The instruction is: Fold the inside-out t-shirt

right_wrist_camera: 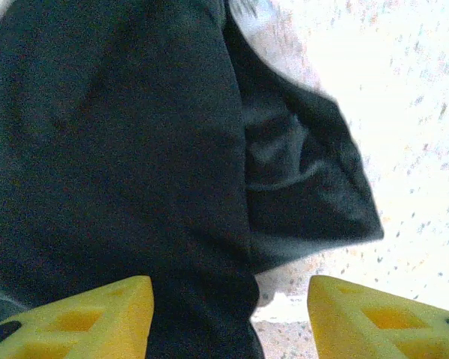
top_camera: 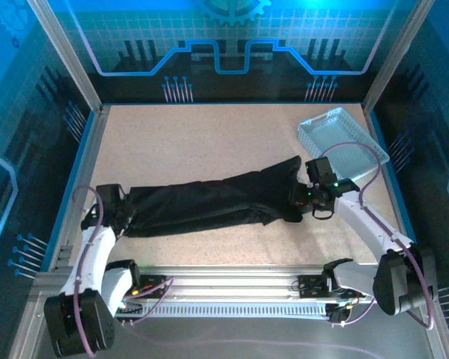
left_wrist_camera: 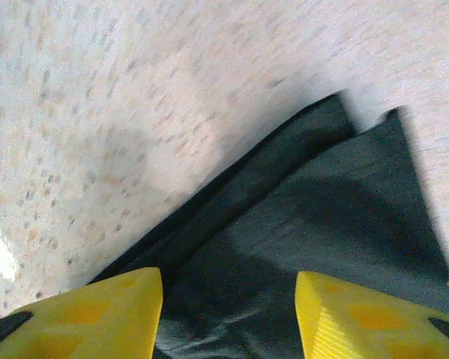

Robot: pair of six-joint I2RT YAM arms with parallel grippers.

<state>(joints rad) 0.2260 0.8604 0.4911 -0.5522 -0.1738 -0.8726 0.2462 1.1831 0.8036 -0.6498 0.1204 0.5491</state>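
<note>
The left gripper (left_wrist_camera: 228, 303) stands wide open over one end of the black t-shirt (left_wrist_camera: 299, 224), near the table's (top_camera: 194, 142) left edge. The right gripper (right_wrist_camera: 228, 310) gapes likewise over the other end. The shirt lies as a long narrow band between them. A grey perforated tray (top_camera: 305, 136) sits at the far right corner.

Light grey tray (top_camera: 325, 127) (perforated) sits far right on speckled table (top_camera: 194, 142).

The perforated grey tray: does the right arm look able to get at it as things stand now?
Probably yes. The right pincer is open over the right end of the black t-shirt, just short of the tray, and nothing stands between them.
</note>
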